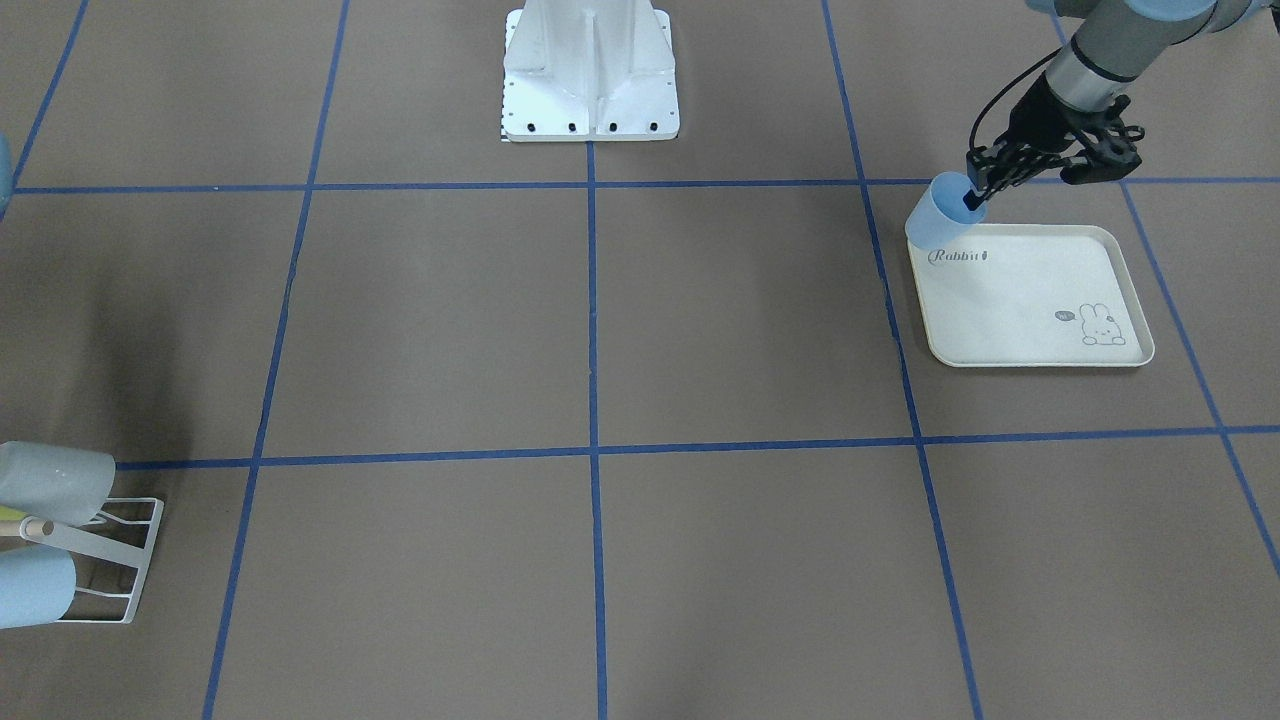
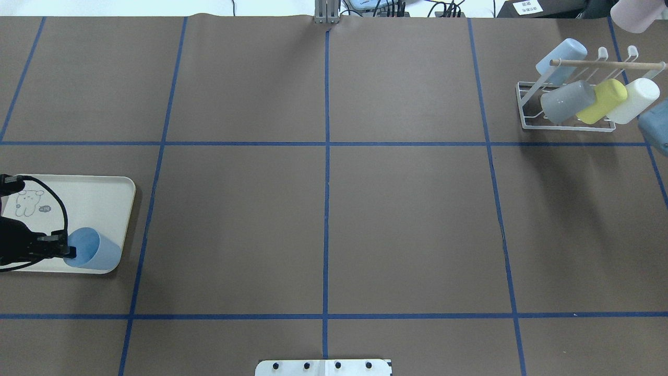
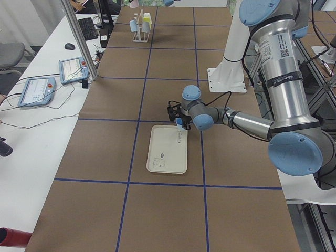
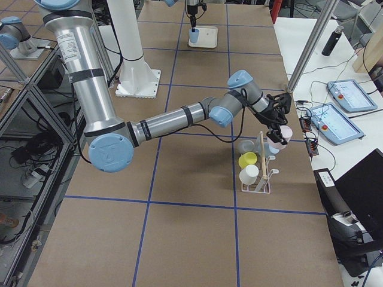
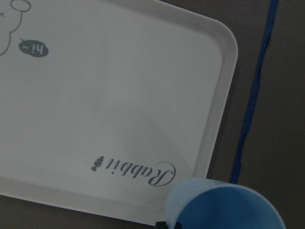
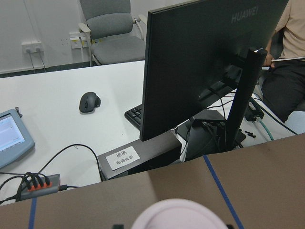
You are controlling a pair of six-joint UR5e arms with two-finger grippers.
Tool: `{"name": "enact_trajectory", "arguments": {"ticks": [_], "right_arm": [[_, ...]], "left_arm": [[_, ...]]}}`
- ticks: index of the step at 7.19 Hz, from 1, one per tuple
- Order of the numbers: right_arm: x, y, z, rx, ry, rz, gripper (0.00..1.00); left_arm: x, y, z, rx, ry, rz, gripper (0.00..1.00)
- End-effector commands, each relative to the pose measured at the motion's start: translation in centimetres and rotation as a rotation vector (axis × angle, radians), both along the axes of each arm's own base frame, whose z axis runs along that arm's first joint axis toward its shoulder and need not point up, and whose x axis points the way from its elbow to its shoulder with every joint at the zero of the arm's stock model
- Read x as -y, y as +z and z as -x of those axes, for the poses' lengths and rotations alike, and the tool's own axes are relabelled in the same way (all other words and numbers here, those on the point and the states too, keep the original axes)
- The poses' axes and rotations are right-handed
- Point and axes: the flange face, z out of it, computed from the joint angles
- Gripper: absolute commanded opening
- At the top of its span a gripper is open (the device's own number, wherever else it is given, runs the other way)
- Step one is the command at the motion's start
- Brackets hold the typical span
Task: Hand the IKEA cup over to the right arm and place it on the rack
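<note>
Grey chair (image 6: 107, 28) behind white desk (image 6: 52, 119) (monitor (image 6: 205, 62), mouse (image 6: 89, 102) atop).

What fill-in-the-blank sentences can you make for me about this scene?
1. The left gripper holds a ___ cup by its rim, at the tray's corner.
2. The right gripper holds a ___ cup near the rack.
3. The rack bears ___ cups.
Missing words: blue; pink; four.

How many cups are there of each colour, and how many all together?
Blue: 2, the blue cup and the pale blue cup
Grey cup: 1
Yellow cup: 1
White cup: 1
Pink cup: 1
Total: 6 cups
</note>
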Motion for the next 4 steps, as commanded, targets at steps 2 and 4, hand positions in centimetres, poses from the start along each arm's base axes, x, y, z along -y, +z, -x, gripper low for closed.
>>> {"name": "enact_trajectory", "arguments": {"ticks": [2,4], "right_arm": [[3.4,0.3,1.1,-0.02,-0.01,0.005,0.0],[3.6,3.4,2.0,-0.027,-0.027,0.031,0.0]], "left_arm": [[2.5,-2.9,1.2,-0.06,-0.038,-0.027,0.0],[2.9,-3.5,1.2,-0.071,-0.043,-0.037,0.0]]}}
